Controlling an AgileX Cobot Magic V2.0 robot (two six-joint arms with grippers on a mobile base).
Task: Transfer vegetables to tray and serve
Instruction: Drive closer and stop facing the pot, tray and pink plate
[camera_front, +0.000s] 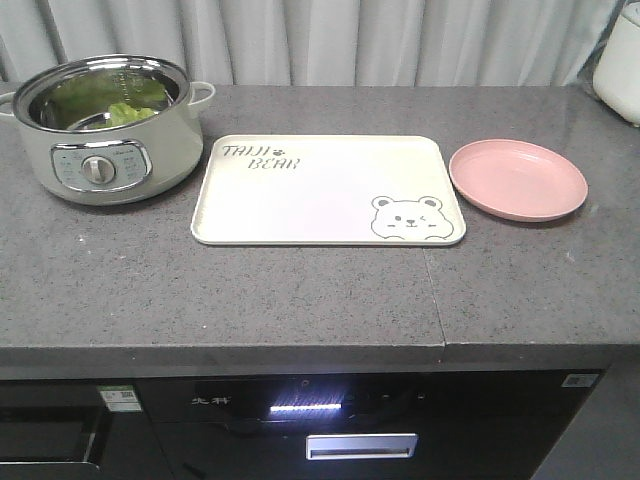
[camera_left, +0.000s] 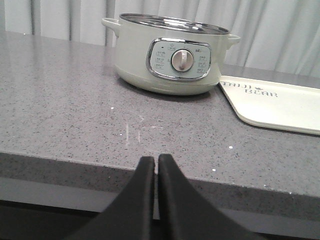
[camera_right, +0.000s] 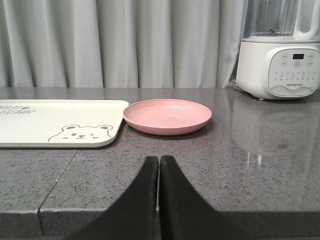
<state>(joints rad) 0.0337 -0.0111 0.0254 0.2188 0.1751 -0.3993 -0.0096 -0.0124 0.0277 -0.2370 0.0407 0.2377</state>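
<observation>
We're at start: vegetables (camera_front: 127, 112) in pot (camera_front: 40, 160), none on tray (camera_front: 300, 205); left tool (camera_left: 155, 167), right tool (camera_right: 159, 167) pinched together, empty. Whole transfer ahead.

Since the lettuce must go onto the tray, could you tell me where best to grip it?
Probably the raised crinkly edge of the front lettuce leaf, coming straight down from above: the tall pot rings it, blocking any sideways approach.

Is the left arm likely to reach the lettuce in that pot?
Probably yes: the pot is lidless, the lettuce lies exposed, and only counter separates it from the shut left tool.
</observation>
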